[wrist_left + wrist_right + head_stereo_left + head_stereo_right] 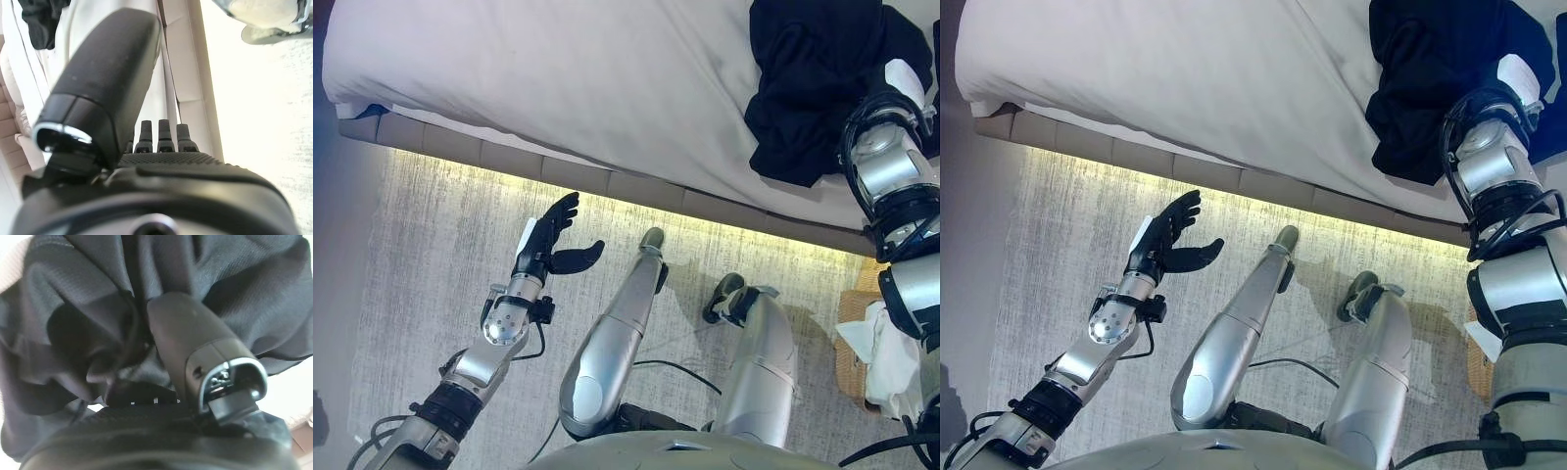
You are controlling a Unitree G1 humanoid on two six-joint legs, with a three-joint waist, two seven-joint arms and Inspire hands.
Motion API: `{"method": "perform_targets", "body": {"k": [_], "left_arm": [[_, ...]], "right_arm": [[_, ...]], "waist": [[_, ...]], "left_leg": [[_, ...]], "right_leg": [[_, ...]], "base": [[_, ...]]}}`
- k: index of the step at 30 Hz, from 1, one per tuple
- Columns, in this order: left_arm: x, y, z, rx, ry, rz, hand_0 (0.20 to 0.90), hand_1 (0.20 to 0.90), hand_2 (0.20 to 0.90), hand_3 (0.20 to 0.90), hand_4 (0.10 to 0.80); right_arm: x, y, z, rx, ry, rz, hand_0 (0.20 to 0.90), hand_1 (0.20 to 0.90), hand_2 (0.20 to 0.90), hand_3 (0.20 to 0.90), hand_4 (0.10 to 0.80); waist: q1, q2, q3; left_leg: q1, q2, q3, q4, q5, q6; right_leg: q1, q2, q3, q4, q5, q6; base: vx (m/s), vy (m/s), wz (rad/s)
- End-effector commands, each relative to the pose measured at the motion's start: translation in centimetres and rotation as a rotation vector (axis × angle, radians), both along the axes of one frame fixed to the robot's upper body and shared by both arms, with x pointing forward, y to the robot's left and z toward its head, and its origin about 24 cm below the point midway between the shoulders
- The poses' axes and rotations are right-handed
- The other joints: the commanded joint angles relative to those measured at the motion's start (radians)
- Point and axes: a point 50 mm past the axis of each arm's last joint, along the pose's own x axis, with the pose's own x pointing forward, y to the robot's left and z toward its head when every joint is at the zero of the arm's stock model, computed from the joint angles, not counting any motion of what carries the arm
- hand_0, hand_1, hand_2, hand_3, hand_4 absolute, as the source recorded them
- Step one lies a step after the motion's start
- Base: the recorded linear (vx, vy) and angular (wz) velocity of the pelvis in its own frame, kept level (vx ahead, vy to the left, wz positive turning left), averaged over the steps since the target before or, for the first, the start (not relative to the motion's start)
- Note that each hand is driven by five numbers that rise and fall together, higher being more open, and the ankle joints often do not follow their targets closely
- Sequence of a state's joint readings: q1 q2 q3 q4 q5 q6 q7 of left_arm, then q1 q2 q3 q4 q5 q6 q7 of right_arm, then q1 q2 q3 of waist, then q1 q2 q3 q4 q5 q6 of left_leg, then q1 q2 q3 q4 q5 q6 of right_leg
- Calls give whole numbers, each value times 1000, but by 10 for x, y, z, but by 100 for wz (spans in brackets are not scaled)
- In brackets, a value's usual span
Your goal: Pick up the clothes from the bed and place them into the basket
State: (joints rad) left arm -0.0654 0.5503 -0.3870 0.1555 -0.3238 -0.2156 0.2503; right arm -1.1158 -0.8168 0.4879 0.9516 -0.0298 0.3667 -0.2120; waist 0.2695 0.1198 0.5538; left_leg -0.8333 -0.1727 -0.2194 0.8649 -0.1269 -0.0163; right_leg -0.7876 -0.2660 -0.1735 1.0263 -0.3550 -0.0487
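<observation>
1. Before me stands the bed (558,78), spread with a pale sheet.
2. On its right part lies a heap of dark clothes (813,88).
3. Below, on the carpeted floor (431,245), stands a wicker basket (854,364).

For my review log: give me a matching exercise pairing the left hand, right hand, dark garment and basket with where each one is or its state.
Things:
1. left hand
2. right hand
3. dark garment
4. basket

Places or states:
A. bunched on the white bed
B. on the carpet beside the bed, light cloth inside
C. open, raised over the carpet, holding nothing
D. buried in dark cloth

Pairs: 1-C, 2-D, 3-A, 4-B
</observation>
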Motion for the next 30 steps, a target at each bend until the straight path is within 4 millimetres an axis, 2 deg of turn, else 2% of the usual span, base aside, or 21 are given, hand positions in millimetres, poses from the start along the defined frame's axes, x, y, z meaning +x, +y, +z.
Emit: {"method": "perform_targets", "body": {"k": [1, 4, 7, 8, 10, 15, 20, 25, 30], "left_arm": [[-5, 13, 24, -30, -139, 34, 900, 900, 900, 900, 800], [-5, 14, 23, -23, -140, 30, 900, 900, 900, 900, 800], [0, 15, 22, -6, -128, 34, 900, 900, 900, 900, 800], [2, 14, 23, 0, -131, 32, 900, 900, 900, 900, 800], [6, 14, 24, 10, -128, 26, 900, 900, 900, 900, 800], [9, 9, 19, 29, -86, 20, 900, 900, 900, 900, 800], [11, 9, 13, 49, -45, 30, 900, 900, 900, 900, 800], [10, 11, 6, 71, -9, 33, 900, 900, 900, 900, 800], [11, 10, -2, 115, 33, 0, 900, 900, 900, 900, 800]], "right_arm": [[-11, -18, 29, -130, -101, -46, 300, 300, 300, 200, 100], [-11, -17, 31, -137, -115, -39, 300, 300, 300, 200, 100], [-10, -10, 41, -159, -145, -3, 300, 300, 300, 200, 100], [-10, -10, 44, -162, -157, 4, 300, 300, 300, 200, 100], [-10, -6, 53, -163, -184, 26, 300, 300, 300, 200, 100], [-12, -5, 63, -135, -210, 76, 300, 300, 300, 200, 100], [-14, -9, 62, -19, -227, 118, 300, 300, 300, 200, 100], [-20, -18, 62, 64, -234, 137, 300, 300, 300, 200, 100], [-26, -25, 70, 70, -253, 137, 300, 300, 300, 200, 100]], "waist": [[10, -1, -34], [8, -9, -34], [-5, -35, -34], [-9, -39, -34], [-18, -54, -38], [-47, -94, -127], [-79, -128, -225], [-113, -156, -319], [-150, -170, -382]], "left_leg": [[134, -20, 89, 83, -202, 92], [191, -12, 89, 31, -186, 86], [336, 16, 90, -110, -154, 76], [354, 20, 88, -156, -113, 74], [434, 36, 92, -233, -95, 66], [586, 72, 101, -407, -59, 52], [716, 94, 112, -567, -8, 43], [812, 117, 143, -695, 33, 37], [875, 139, 179, -793, 56, 32]], "right_leg": [[151, 86, -38, -14, -13, -27], [208, 84, -41, -60, 4, -22], [348, 84, -43, -184, 35, -6], [368, 82, -53, -228, 72, -10], [450, 88, -52, -319, 100, 1], [615, 113, -34, -562, 174, 26], [735, 132, -8, -757, 244, 58], [803, 148, 26, -878, 309, 88], [831, 153, 58, -953, 356, 116]], "base": [[0, 0, 0], [0, 0, 0], [-13, 29, -4], [-63, 47, -11], [-29, 36, -9], [54, 48, -18], [82, 43, -18], [79, 22, -17], [20, 9, -12]]}}
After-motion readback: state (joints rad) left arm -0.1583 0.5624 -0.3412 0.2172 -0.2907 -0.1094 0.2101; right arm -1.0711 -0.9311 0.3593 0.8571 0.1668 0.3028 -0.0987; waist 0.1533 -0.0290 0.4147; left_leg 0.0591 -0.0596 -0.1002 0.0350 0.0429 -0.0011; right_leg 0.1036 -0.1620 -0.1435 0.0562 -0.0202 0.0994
